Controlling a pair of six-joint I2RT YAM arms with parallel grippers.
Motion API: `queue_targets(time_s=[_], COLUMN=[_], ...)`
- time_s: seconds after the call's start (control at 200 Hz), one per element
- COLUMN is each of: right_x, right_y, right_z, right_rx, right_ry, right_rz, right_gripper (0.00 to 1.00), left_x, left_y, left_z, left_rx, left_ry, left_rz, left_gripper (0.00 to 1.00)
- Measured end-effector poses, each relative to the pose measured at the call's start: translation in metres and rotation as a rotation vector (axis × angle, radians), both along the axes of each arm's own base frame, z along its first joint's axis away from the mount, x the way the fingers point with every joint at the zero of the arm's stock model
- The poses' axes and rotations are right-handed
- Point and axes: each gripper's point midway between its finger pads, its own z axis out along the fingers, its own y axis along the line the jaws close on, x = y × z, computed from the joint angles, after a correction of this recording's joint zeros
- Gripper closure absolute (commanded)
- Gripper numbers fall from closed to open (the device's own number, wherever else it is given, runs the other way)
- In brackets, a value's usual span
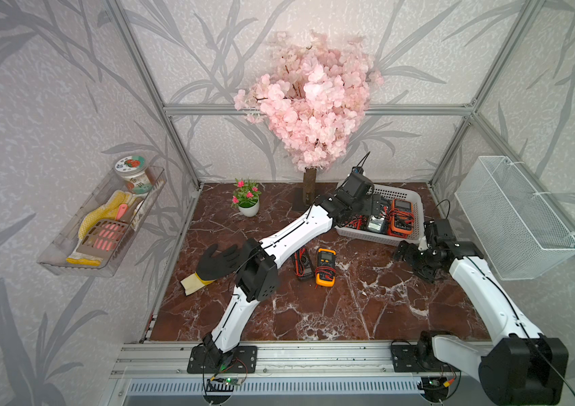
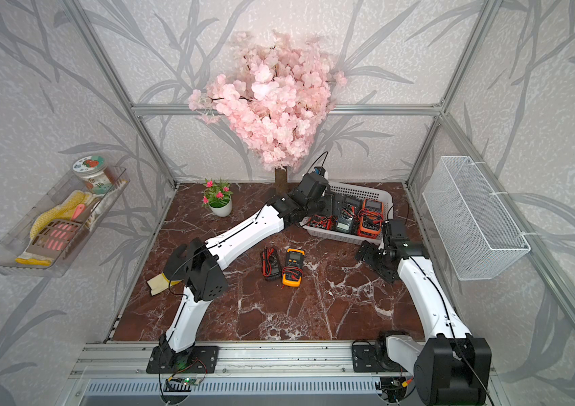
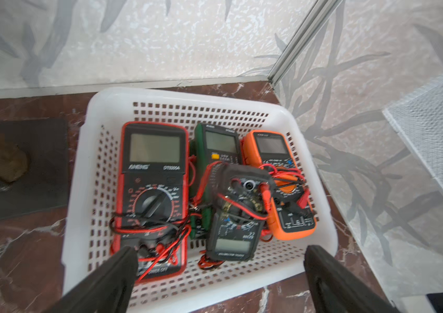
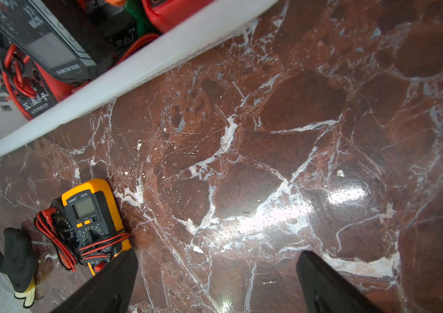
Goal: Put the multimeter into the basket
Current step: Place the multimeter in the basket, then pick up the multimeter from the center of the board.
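The white perforated basket [image 1: 367, 238] [image 2: 331, 234] [image 3: 215, 279] [image 4: 144, 62] stands at the back right. It holds a red-edged multimeter [image 3: 152, 189], a green one [image 3: 220, 143] and an orange one [image 3: 282, 151] [image 1: 401, 216]. A small black multimeter [image 3: 235, 216] lies across them. My left gripper [image 3: 220, 252] [image 1: 374, 211] hangs open just above it, holding nothing. A yellow multimeter [image 1: 325, 266] [image 2: 293, 266] [image 4: 93, 219] lies mid-table beside a black clamp meter [image 1: 304, 263]. My right gripper [image 4: 217, 254] [image 1: 413, 262] is open and empty over bare marble in front of the basket.
A black glove [image 1: 219, 262] lies at the left under the left arm. A small potted plant [image 1: 246, 198] and a pink blossom tree [image 1: 310, 105] stand at the back. A wire-mesh bin [image 1: 514, 218] hangs on the right wall and a clear tray [image 1: 103, 225] on the left wall.
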Motion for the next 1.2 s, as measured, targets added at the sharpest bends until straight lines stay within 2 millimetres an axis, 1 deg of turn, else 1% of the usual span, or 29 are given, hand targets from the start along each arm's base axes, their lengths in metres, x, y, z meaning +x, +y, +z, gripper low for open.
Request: queue_targets(time_s=[0.17,0.335,0.465,0.645,0.89,1.03,1.2], right_x=[0.002,0.002,0.002,0.003,0.004,0.002,-0.003], right_y=[0.002,0.005,0.008,0.011,0.018,0.029,0.044], right_z=[0.003,0.005,0.006,0.013,0.02,0.021,0.02], right_rx=[0.012,0.027,0.038,0.055,0.069,0.066,0.036], right_ry=[-0.018,-0.025,-0.029,-0.058,-0.096,-0.101,-0.102], right_rz=[0.008,0.018,0.025,0.036,0.063,0.112,0.19], right_gripper=[0.03,0.03,0.03,0.03,0.03,0.03,0.03], left_x=[-0.018,-0.03,-0.037,-0.046,-0.064,-0.07,-0.075], left_y=[0.033,0.059,0.075,0.089,0.107,0.111,0.108], left_z=[-0.023,-0.038,-0.049,-0.066,-0.103,-0.109,-0.118], left_rx=[0.102,0.172,0.224,0.28,0.353,0.366,0.364], left_ry=[0.03,0.055,0.083,0.137,0.233,0.261,0.289], left_rz=[0.043,0.083,0.113,0.143,0.17,0.18,0.18], left_gripper=[0.0,0.0,0.0,0.0,0.0,0.0,0.0])
